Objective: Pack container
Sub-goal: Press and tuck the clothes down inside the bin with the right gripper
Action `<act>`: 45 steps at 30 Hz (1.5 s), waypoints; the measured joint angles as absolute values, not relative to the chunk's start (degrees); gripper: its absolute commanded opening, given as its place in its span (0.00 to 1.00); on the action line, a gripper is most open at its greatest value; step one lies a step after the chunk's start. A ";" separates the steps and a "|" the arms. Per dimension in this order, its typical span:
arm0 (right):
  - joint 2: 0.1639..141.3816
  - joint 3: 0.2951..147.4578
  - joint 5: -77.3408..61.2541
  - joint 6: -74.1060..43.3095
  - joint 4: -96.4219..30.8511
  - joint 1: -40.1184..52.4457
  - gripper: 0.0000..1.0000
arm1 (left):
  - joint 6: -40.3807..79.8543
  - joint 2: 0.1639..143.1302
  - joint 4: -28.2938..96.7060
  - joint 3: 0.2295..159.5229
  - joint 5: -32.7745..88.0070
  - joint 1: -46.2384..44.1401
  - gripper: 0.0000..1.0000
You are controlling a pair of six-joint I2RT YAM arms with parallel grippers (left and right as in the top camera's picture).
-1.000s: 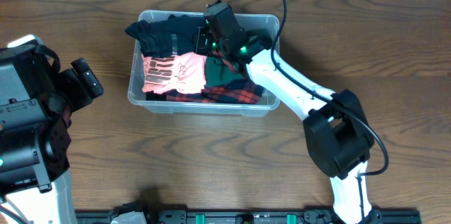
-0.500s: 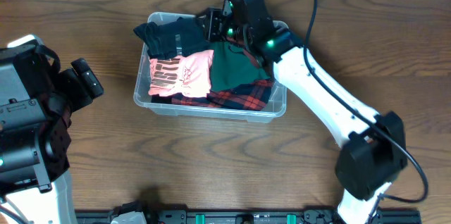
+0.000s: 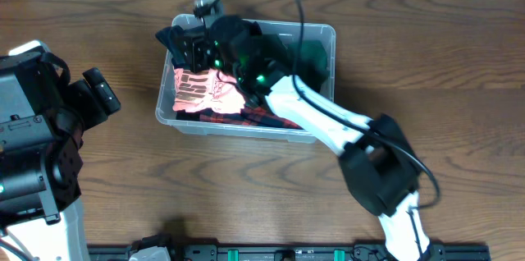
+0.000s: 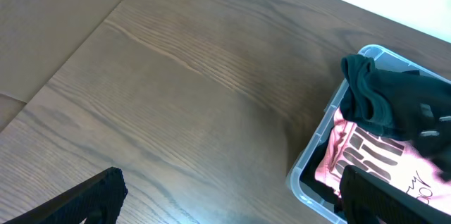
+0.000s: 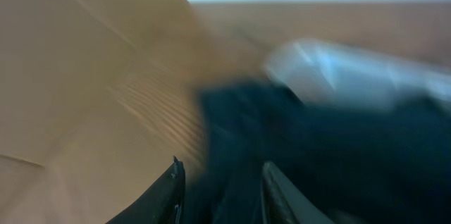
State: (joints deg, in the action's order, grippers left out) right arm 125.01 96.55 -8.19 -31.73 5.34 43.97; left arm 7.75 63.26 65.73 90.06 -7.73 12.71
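The clear plastic container (image 3: pixel 246 126) stands at the back middle of the table, holding a pink printed garment (image 3: pixel 207 89), a red plaid one (image 3: pixel 246 115), a green one (image 3: pixel 316 56) and a dark navy garment (image 3: pixel 174 39) that hangs over its left end. My right gripper (image 3: pixel 193 48) reaches across the container to that end. In the blurred right wrist view its fingers (image 5: pixel 222 178) are partly closed with the dark garment (image 5: pixel 317 153) between them. My left gripper (image 4: pixel 232 182) is open and empty over bare wood, left of the container (image 4: pixel 310 175).
My left arm's wrist and forearm fill the left edge of the overhead view. My right arm (image 3: pixel 328 121) crosses the container's front right corner. A rail (image 3: pixel 287 253) runs along the front edge.
My right gripper swung from the container's middle to its back right, then across to its left end over the dark garment. The container shifted slightly right. The left arm has not moved.
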 measured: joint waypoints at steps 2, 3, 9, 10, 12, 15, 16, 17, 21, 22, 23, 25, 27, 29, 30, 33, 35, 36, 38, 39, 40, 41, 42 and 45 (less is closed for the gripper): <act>127.87 96.60 -7.79 -31.44 4.01 43.38 0.33 | 7.75 63.26 65.73 90.06 -7.75 12.71 0.98; 128.55 96.75 -7.77 -31.33 3.42 43.16 0.33 | 7.75 63.26 65.73 90.06 -7.75 12.71 0.98; 128.75 99.02 -9.10 -31.18 -3.18 41.41 0.38 | 7.75 63.26 65.73 90.06 -7.75 12.71 0.98; 128.73 99.02 -9.76 -31.16 -3.11 40.99 0.41 | 7.75 63.26 65.73 90.06 -7.73 12.71 0.98; 128.62 98.89 -11.55 -30.87 -2.15 40.29 0.45 | 7.75 63.26 65.73 90.06 -7.73 12.71 0.98; 128.18 98.45 -14.13 -30.13 -0.60 39.51 0.47 | 7.75 63.26 65.71 90.06 -7.73 12.71 0.98; 127.85 98.21 -14.76 -29.89 -0.30 39.35 0.47 | 7.75 63.26 65.73 90.06 -7.73 12.71 0.98; 127.39 97.91 -15.25 -29.63 -0.19 39.31 0.48 | 7.75 63.26 65.71 90.06 -7.73 12.71 0.98; 124.84 97.01 -15.51 -28.75 -0.36 39.27 0.49 | 7.75 63.26 65.73 90.06 -7.75 12.71 0.98; 124.14 96.95 -15.18 -28.42 -0.12 39.20 0.49 | 7.75 63.26 65.73 90.06 -7.75 12.71 0.98; 123.50 96.95 -14.70 -28.18 0.51 39.11 0.49 | 7.75 63.26 65.73 90.06 -7.73 12.71 0.98; 122.72 96.95 -13.15 -27.90 1.65 38.96 0.49 | 7.75 63.26 65.73 90.06 -7.75 12.71 0.98; 122.72 96.95 -11.46 -27.77 2.59 38.92 0.49 | 7.75 63.26 65.73 90.06 -7.75 12.71 0.98; 123.31 96.92 -9.19 -27.75 3.46 38.92 0.49 | 7.75 63.26 65.71 90.06 -7.73 12.71 0.98; 123.85 96.95 -8.21 -27.75 4.03 38.92 0.49 | 7.75 63.26 65.73 90.06 -7.75 12.71 0.98; 126.72 96.97 -6.28 -27.49 4.71 38.92 0.49 | 7.75 63.26 65.73 90.06 -7.75 12.71 0.98; 129.05 97.17 -5.52 -26.87 4.86 38.92 0.51 | 7.75 63.26 65.73 90.06 -7.75 12.71 0.98; 129.64 97.43 -5.41 -26.48 4.69 38.92 0.53 | 7.75 63.26 65.73 90.06 -7.73 12.71 0.98; 129.86 98.08 -5.45 -26.02 4.03 38.92 0.54 | 7.75 63.26 65.73 90.06 -7.73 12.71 0.98; 129.80 98.26 -5.56 -25.89 3.86 38.92 0.54 | 7.75 63.26 65.73 90.06 -7.73 12.71 0.98; 129.80 98.28 -5.80 -25.85 3.84 38.89 0.54 | 7.75 63.26 65.71 90.06 -7.75 12.71 0.98; 129.71 98.28 -6.15 -25.82 3.84 38.81 0.54 | 7.75 63.26 65.71 90.06 -7.75 12.71 0.98; 129.67 98.28 -6.61 -25.82 3.81 38.68 0.54 | 7.75 63.26 65.71 90.06 -7.73 12.71 0.98; 128.66 98.04 -9.50 -25.85 3.60 37.80 0.55 | 7.75 63.26 65.73 90.06 -7.73 12.71 0.98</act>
State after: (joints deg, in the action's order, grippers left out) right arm 128.66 98.04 -9.50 -25.85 3.60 37.80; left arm 7.75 63.26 65.73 90.06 -7.73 12.71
